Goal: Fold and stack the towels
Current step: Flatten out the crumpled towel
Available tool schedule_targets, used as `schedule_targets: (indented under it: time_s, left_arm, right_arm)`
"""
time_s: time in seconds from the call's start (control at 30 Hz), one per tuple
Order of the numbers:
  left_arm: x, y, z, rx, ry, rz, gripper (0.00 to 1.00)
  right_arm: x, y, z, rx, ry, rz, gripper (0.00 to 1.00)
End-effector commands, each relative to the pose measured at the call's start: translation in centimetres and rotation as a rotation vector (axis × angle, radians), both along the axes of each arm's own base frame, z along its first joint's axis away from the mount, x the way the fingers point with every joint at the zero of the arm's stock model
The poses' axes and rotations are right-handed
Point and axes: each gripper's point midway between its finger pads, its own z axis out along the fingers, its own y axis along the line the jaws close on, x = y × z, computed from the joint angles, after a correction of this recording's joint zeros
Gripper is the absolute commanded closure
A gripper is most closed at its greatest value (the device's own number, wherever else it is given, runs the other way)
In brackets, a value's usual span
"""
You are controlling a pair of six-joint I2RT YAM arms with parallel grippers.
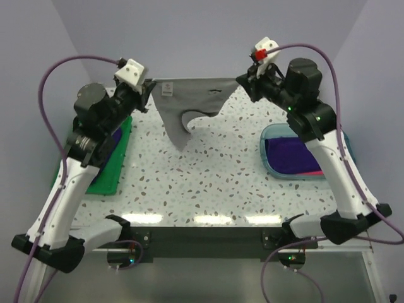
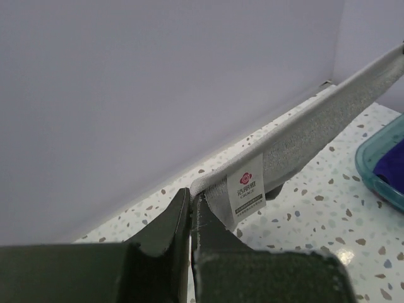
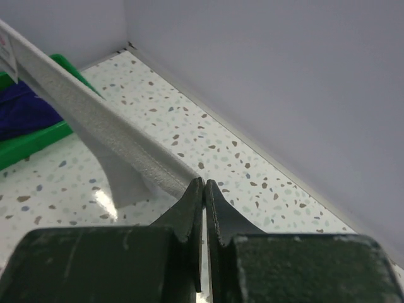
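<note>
My left gripper (image 2: 191, 196) is clamped shut on one top corner of the grey towel (image 1: 189, 101), with its white label (image 2: 245, 189) hanging just past the fingertips. My right gripper (image 3: 203, 184) is pinched on the opposite corner. Between them the top edge runs taut above the table (image 1: 189, 183), and the rest hangs twisted to a point, nearer the left hand. Beneath the right arm a teal tray (image 1: 268, 136) holds a purple towel (image 1: 293, 154) and a pink towel (image 1: 314, 172). Beneath the left arm a green bin (image 1: 107, 180) holds a second purple towel (image 3: 25, 113). I judge this the spreading step: next I must shake out that twist and lay the cloth flat before folding
</note>
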Motion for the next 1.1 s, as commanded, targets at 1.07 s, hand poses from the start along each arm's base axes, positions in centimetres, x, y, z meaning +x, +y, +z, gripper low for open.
schedule_targets:
  time_s: [1.07]
  left_arm:
    - [16.6, 2.0, -13.8, 0.031, 0.203, 0.232, 1.0]
  right_arm:
    - [16.1, 0.7, -12.2, -0.177, 0.192, -0.223, 1.0]
